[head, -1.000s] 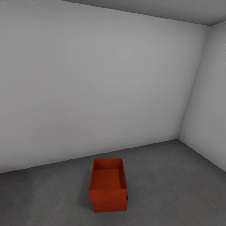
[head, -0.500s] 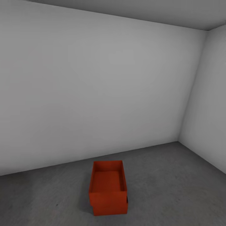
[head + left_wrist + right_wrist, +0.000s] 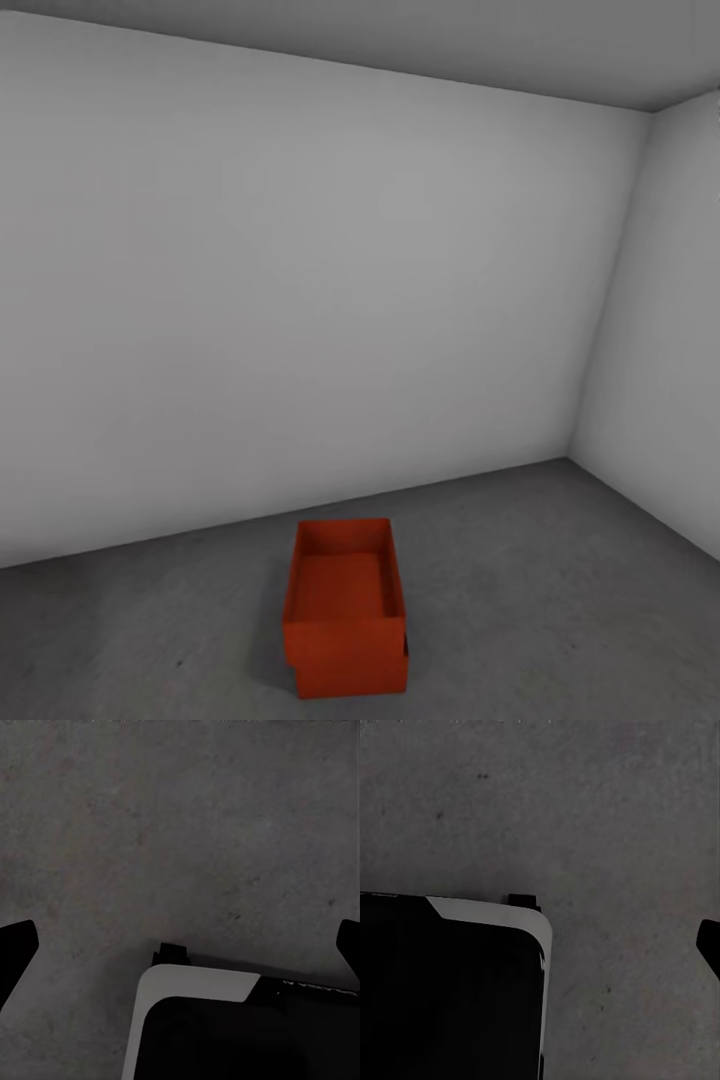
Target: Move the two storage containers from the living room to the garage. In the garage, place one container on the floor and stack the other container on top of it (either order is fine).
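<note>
- Two orange bins (image 3: 345,610) sit stacked on the grey floor (image 3: 560,590) near the pale wall (image 3: 300,300), upper bin empty.
- Left gripper (image 3: 180,945) spread wide over floor, holding nothing.
- Right gripper: one fingertip visible, spread unclear.

No readable text, label, brand, number or sign is showing anywhere; the orange-red storage containers (image 3: 345,610) are bearing no markings; the pale grey walls (image 3: 300,300) and the concrete floor (image 3: 560,590) are showing plain; a faint pale smear is sitting on the robot's dark base (image 3: 315,986) in the left wrist view, too small to read.
</note>
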Controlling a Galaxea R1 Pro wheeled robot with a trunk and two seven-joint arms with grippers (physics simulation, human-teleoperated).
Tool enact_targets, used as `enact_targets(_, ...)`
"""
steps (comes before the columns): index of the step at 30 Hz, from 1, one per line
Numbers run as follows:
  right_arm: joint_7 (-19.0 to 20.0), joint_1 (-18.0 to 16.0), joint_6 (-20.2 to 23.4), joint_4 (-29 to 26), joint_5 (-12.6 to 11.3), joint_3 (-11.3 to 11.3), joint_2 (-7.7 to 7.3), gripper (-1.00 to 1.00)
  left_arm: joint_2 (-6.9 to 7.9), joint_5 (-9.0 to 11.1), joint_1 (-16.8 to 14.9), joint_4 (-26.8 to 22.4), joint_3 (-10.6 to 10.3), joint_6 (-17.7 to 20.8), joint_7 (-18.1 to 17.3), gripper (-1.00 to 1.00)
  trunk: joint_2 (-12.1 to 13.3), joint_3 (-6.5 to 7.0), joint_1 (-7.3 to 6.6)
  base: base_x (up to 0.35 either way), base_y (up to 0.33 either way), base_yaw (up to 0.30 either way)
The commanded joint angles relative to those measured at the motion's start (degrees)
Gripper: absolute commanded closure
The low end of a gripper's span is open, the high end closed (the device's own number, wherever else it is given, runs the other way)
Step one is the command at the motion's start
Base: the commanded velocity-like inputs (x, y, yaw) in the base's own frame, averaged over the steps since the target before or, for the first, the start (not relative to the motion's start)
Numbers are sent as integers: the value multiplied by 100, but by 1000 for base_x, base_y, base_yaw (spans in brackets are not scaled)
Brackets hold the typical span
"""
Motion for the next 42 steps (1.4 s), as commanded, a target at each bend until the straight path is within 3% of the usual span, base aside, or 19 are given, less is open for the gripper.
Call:
enact_targets(1,-3,-8,-34,19,-51,49,3,-100,1,60,-5,7,-48,-18,-24,-100,-7,0,1,0,0,0)
enact_targets(23,19,-8,-34,17,-51,49,2,-100,1,60,-5,7,-48,-18,-24,-100,-7,202,1,0,0,0)
enact_targets(42,-15,-8,-17,2,-11,102,22,-100,1,60,-5,7,-48,-18,-24,-100,-7,215,1,0,0,0)
